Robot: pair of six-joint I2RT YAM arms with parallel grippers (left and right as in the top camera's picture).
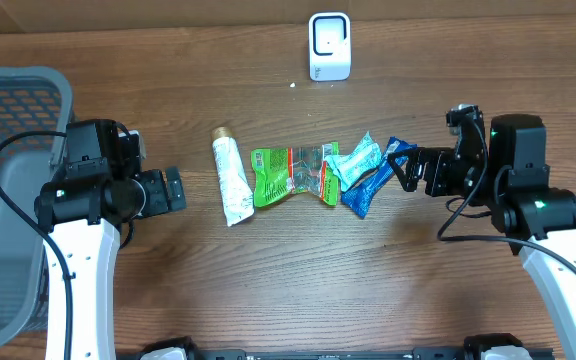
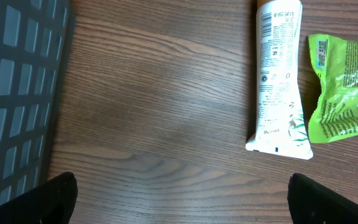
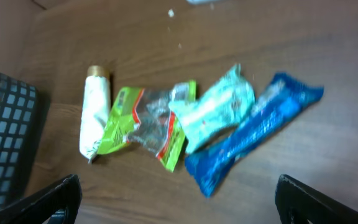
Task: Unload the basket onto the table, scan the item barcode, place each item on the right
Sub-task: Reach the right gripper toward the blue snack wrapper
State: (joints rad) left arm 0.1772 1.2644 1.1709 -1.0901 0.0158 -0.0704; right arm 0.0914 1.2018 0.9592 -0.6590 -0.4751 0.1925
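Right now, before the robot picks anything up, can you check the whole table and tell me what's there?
Surface: wooden table, bare and dry where it shows.
Job's things: white tube, green packet, mint packet and blue packet lie in a row mid-table. The packets overlap. The white scanner stands at the far edge.
Clutter: one tiny white speck near the scanner.
Grippers: left gripper and right gripper, jaws wide open, holding nothing.
Cables: left arm's cable and right arm's cable loop free, clear of the items.
Surroundings: grey basket at the left edge.
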